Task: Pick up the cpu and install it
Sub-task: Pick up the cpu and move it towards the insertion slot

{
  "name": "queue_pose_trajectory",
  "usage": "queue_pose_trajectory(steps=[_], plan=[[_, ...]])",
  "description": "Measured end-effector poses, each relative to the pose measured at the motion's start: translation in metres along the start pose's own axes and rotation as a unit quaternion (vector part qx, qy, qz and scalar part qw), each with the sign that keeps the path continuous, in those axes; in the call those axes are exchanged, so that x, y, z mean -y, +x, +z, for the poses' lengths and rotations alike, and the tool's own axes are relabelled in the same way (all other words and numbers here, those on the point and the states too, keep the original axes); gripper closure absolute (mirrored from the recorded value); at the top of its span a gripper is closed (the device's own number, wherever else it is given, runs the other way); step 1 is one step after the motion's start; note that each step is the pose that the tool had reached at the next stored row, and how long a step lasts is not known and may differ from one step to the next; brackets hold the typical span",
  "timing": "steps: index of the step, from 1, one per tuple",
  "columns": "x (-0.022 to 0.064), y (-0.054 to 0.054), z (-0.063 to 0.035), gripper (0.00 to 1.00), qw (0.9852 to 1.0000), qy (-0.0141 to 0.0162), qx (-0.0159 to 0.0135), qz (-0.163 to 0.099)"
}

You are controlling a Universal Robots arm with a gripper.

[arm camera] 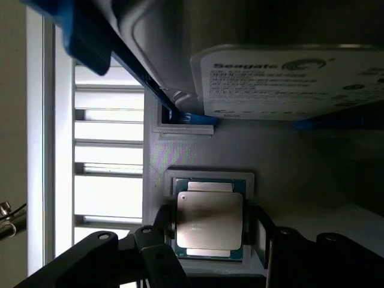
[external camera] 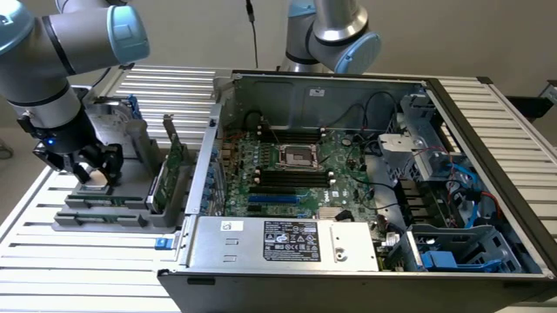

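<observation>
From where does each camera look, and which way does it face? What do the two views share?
Exterior view: high, off the arm, looking down at the open computer case and grey parts holder; the arm and gripper show.
Wrist view: on the wrist, looking along the open gripper at the cpu, hard drive beyond.
Shared: the gripper and the parts holder.

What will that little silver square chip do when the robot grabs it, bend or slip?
The cpu probably stays stiff: it looks like a flat metal-topped square. It may be slippery, since its top looks smooth and the open gripper can only pinch its thin edges. It likely won't roll, lying flat in its grey holder.
</observation>
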State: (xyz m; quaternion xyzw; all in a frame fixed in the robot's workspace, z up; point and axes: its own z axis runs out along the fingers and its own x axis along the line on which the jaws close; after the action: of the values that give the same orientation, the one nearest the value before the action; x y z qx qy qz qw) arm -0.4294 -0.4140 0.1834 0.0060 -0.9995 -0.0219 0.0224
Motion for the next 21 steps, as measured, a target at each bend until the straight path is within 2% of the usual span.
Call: queue_pose_trajectory(steps=[1, 9, 16, 21], plan=[[0.0, 0.0, 0.0, 0.45, 1.0, 0.0, 0.0001, 0.001], [0.0, -0.0001, 0.0002, 0.45, 1.0, -0.0011, 0.0004, 0.005], [-0.0001, 0.0, -0.0021, 0.45, 1.0, -0.005, 0.0005, 0.005], [-0.0004, 0.0003, -0.0084, 0.45, 1.0, -0.0075, 0.0005, 0.005]])
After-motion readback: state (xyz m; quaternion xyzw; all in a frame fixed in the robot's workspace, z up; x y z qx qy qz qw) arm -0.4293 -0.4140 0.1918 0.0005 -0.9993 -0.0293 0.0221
